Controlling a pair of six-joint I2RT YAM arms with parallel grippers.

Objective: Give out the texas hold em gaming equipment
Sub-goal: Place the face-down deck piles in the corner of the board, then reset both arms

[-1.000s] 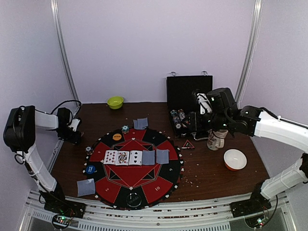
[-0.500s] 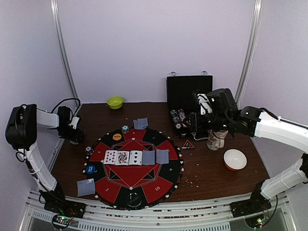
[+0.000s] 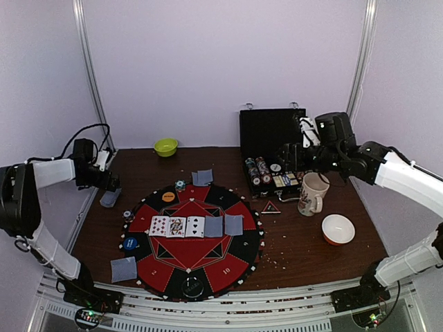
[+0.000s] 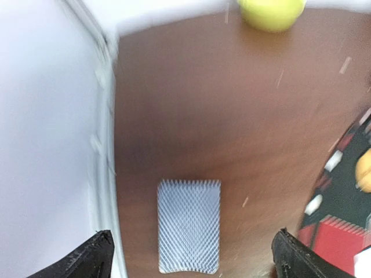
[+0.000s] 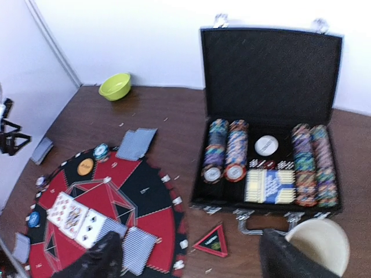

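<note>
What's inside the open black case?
The case holds rows of striped poker chips, a white round disc and a blue-and-white pack. What lies under them is covered.

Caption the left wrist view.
Open left gripper over a face-down card on the brown table, green bowl beyond.

Seen from my remote station, a robotics lab test cell: plain pale walls (image 3: 221,62), bare metal uprights (image 3: 88,69), a grooved aluminium rail (image 3: 228,308) carrying my two bolted-down arms (image 3: 408,176), lit circuit boards (image 3: 86,317) and loose black cabling (image 3: 86,131) frame one brown table (image 3: 325,256)
</note>
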